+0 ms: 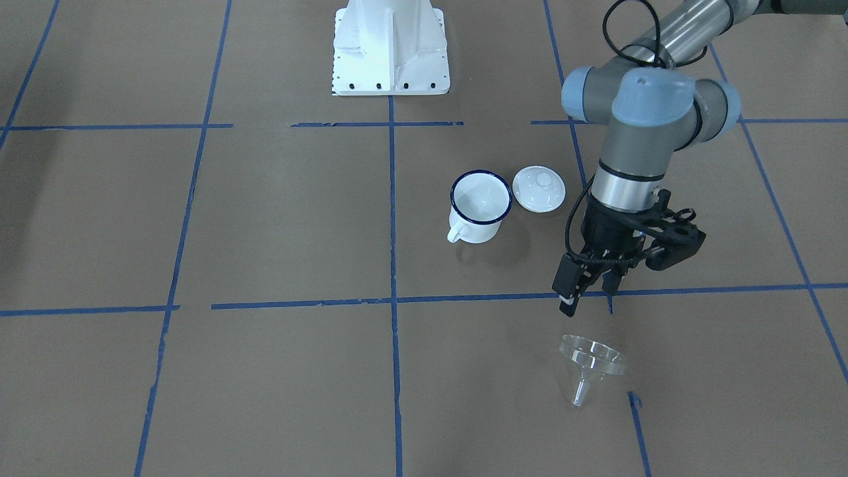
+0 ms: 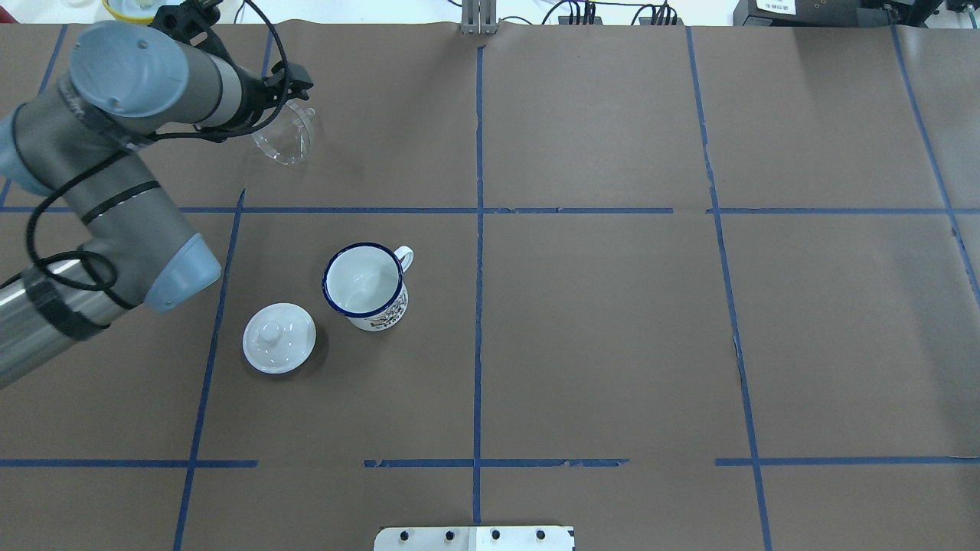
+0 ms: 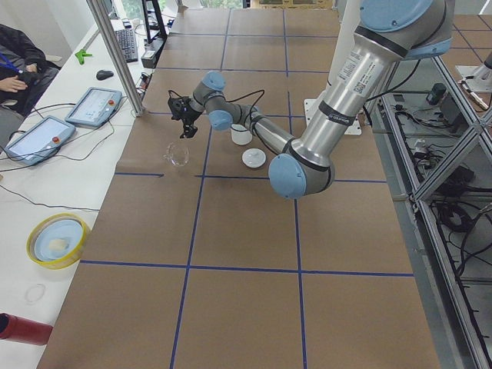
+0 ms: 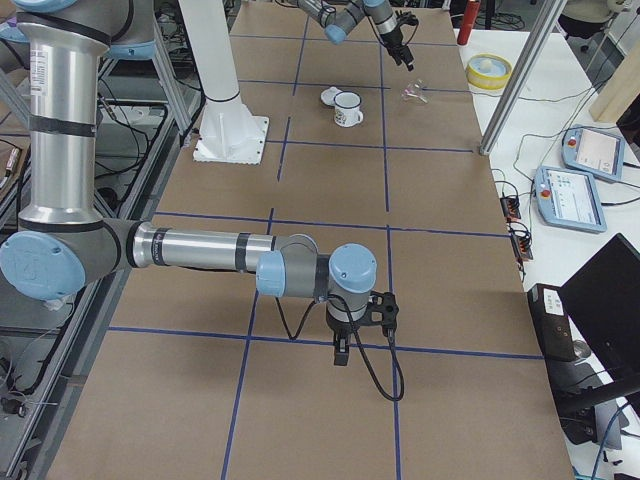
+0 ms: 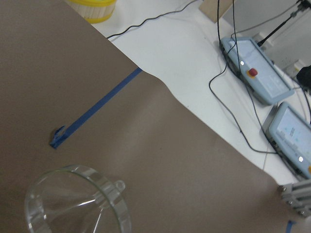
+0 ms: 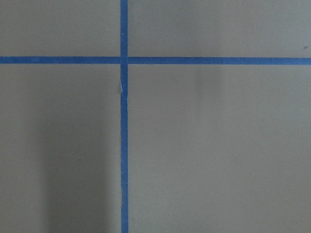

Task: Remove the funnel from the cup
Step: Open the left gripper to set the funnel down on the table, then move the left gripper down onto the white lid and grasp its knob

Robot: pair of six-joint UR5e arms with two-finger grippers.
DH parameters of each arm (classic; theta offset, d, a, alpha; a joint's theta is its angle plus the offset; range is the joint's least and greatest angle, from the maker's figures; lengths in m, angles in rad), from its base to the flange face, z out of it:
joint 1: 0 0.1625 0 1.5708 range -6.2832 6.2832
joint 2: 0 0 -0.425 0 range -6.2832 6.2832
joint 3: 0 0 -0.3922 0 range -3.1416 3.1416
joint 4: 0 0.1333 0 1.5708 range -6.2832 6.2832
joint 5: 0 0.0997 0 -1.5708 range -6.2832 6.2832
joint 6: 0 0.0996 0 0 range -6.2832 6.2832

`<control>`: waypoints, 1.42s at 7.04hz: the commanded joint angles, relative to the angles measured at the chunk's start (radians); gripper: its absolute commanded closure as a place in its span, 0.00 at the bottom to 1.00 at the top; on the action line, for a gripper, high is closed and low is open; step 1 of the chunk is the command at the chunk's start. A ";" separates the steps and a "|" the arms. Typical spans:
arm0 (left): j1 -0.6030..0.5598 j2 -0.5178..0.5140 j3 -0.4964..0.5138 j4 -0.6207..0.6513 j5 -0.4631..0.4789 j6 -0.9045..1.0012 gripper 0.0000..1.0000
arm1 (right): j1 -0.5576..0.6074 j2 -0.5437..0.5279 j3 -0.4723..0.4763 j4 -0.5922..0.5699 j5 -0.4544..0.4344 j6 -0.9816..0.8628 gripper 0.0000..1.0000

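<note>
The clear funnel [image 1: 591, 363] lies tilted on its side on the brown table, outside the cup, and also shows in the overhead view [image 2: 287, 138] and the left wrist view [image 5: 73, 204]. The white cup [image 1: 480, 205] with a dark blue rim stands upright and empty, well apart from the funnel [image 2: 365, 283]. My left gripper [image 1: 589, 301] hangs open and empty well above the table near the funnel, not touching it. My right gripper [image 4: 340, 355] shows only in the exterior right view, well above the table far from the cup; I cannot tell whether it is open or shut.
A round white knobbed lid [image 1: 538, 189] lies right beside the cup. The robot's white base [image 1: 391, 46] stands behind them. Past the table edge near the funnel lie teach pendants [image 5: 257, 68], cables and a yellow bowl [image 3: 55, 240].
</note>
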 commanded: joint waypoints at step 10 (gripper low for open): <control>0.291 0.214 -0.204 0.187 -0.173 0.138 0.00 | 0.000 0.000 0.000 0.000 0.000 0.000 0.00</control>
